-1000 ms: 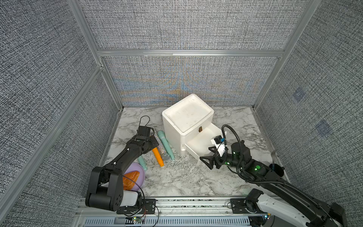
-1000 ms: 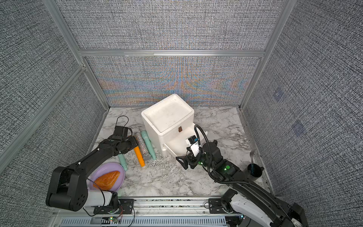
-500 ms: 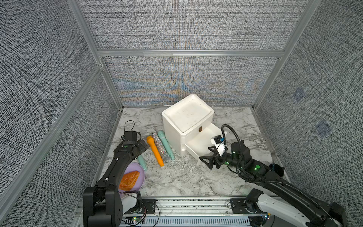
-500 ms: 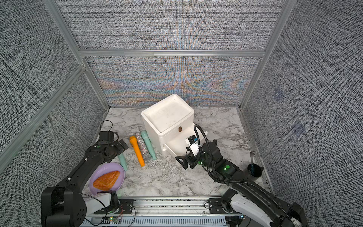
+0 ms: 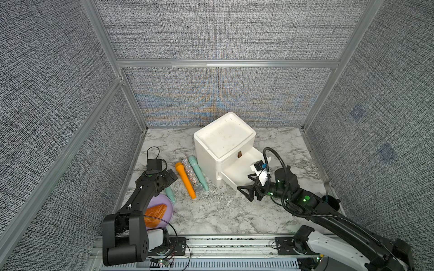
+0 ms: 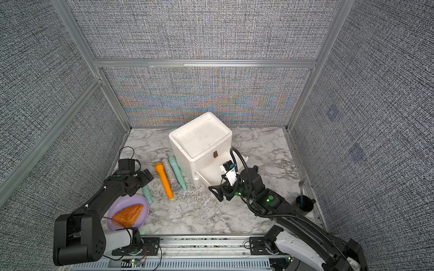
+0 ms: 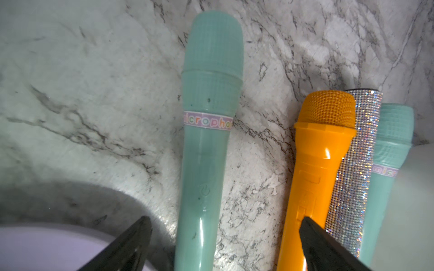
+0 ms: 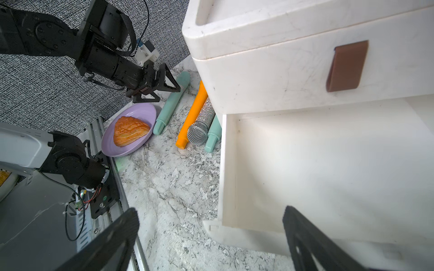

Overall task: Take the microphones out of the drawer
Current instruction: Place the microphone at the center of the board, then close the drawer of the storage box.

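Note:
The white cabinet has its lower drawer pulled open, and the part of it I see holds nothing. Outside it, on the marble, lie an orange microphone, a sparkly one and a teal one, side by side against the cabinet. A second teal microphone lies apart, near the plate. My left gripper hangs open over that teal handle, touching nothing. Just off the drawer's front corner, my right gripper is open and empty.
A purple plate with a pastry sits at the front left beside the left arm. A black cup holding a fork stands at the right edge. Padded walls close three sides; a metal rail runs along the front.
My left gripper has opened, let go of the orange microphone and drawn back to the left, away from the row. The right arm has not moved.

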